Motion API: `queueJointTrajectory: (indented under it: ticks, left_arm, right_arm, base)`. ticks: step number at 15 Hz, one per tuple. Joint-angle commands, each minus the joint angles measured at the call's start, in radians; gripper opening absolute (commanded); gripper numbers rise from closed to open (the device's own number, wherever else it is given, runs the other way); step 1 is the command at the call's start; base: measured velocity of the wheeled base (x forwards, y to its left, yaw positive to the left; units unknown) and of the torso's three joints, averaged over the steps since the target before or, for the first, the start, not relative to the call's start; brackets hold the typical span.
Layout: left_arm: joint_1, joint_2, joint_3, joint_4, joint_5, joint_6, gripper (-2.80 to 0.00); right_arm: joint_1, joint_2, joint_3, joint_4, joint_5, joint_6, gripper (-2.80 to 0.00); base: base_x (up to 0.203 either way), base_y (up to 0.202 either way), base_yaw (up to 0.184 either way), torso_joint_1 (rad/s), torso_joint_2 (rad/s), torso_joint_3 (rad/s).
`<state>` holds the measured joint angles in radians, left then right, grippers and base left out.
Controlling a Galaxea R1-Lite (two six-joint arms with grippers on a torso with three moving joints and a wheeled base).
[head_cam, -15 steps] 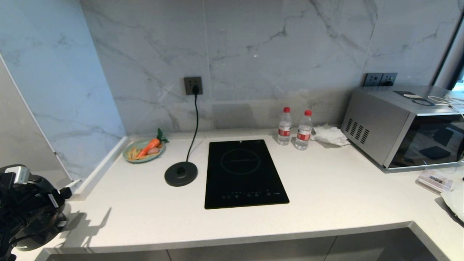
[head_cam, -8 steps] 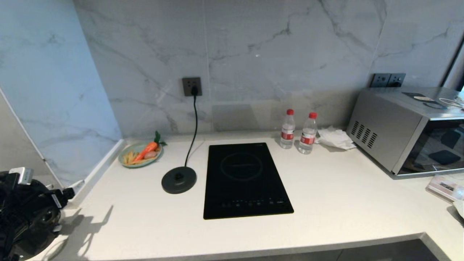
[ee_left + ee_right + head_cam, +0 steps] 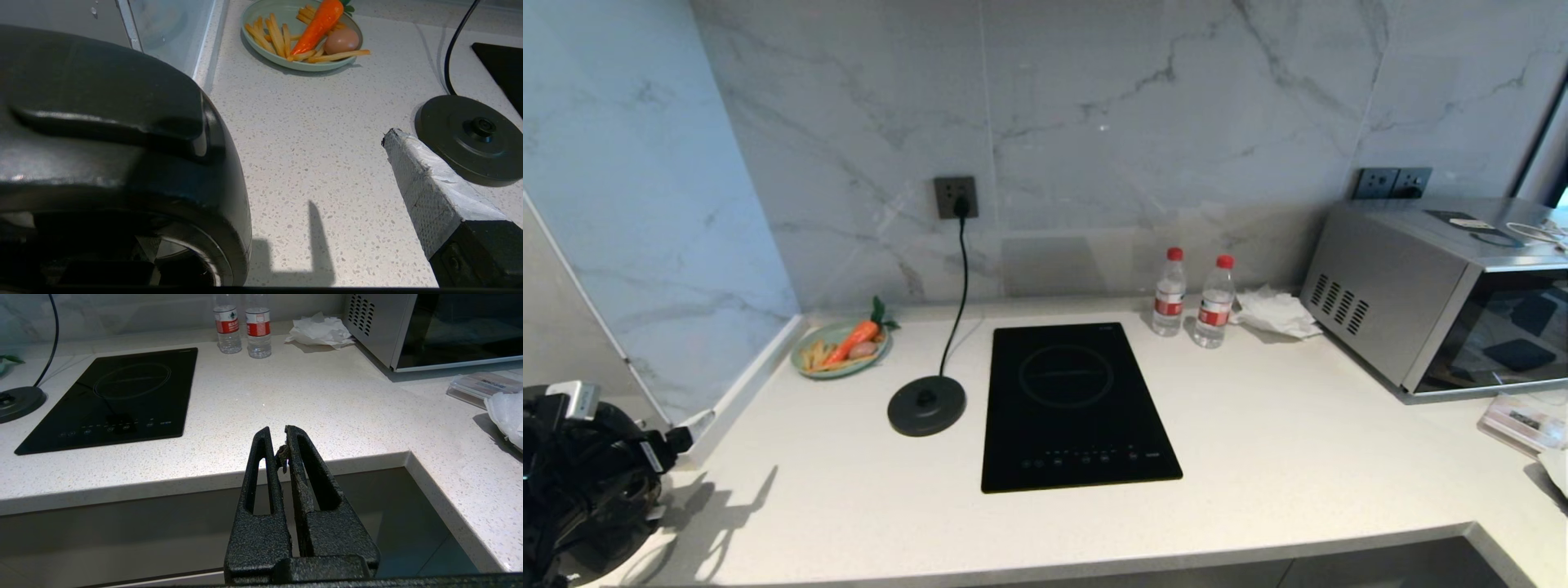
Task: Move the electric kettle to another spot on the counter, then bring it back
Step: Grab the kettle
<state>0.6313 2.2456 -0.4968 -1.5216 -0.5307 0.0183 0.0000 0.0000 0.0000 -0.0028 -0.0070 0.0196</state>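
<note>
While the glossy black plastic jug kettle (image 3: 122, 122) sits off its base at the far left front corner of the white speckled stone counter (image 3: 1258, 457), the left gripper (image 3: 261, 139) is beside it with jaws spread wide and gripping nothing; its one visible tape-wrapped finger (image 3: 425, 183) stands clear of the kettle with bare counter between, and the other finger is hidden behind the kettle body. Kettle surface is shiny and rounded, with a raised moulded ridge; lid not visible. Flat round dark-grey corded base disc (image 3: 927, 406) is well apart to the kettle's right, just beside the black glass hob panel (image 3: 1072, 404). Pale green plate of carrot and fries (image 3: 841, 349) sits near the back-left wall corner. Open counter lies between kettle and disc, also right of the hob up to the silver microwave (image 3: 1437, 294). Right gripper (image 3: 278, 435) hangs before the counter's front edge, fingers together, empty.
</note>
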Motion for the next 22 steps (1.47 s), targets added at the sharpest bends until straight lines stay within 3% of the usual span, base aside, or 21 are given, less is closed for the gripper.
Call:
queueJointTrajectory:
  ticks: [1, 6, 12, 13, 22]
  left_arm:
    - [-0.004, 0.011, -0.005, -0.008, 0.011, 0.000, 0.00]
    - [-0.001, 0.015, -0.029, -0.008, 0.123, -0.042, 0.00]
    - [0.015, -0.001, -0.029, -0.008, 0.130, -0.078, 0.00]
    - [0.013, -0.005, -0.029, -0.008, 0.130, -0.083, -2.80]
    - [0.010, -0.003, -0.035, -0.008, 0.126, -0.084, -2.80]
  right_arm:
    - [0.000, 0.000, 0.000, 0.000, -0.001, 0.000, -2.80]
    - [0.000, 0.000, 0.000, 0.000, -0.001, 0.000, -2.80]
    - [0.000, 0.000, 0.000, 0.000, -0.001, 0.000, -2.80]
    - [0.000, 0.000, 0.000, 0.000, 0.001, 0.000, -2.80]
    - [0.000, 0.000, 0.000, 0.000, -0.001, 0.000, -2.80]
  base:
    - [0.000, 0.000, 0.000, 0.000, 0.00, 0.000]
    - [0.000, 0.000, 0.000, 0.000, 0.00, 0.000]
    - [0.000, 0.000, 0.000, 0.000, 0.00, 0.000]
    - [0.000, 0.000, 0.000, 0.000, 0.00, 0.000]
    - [0.000, 0.000, 0.000, 0.000, 0.00, 0.000]
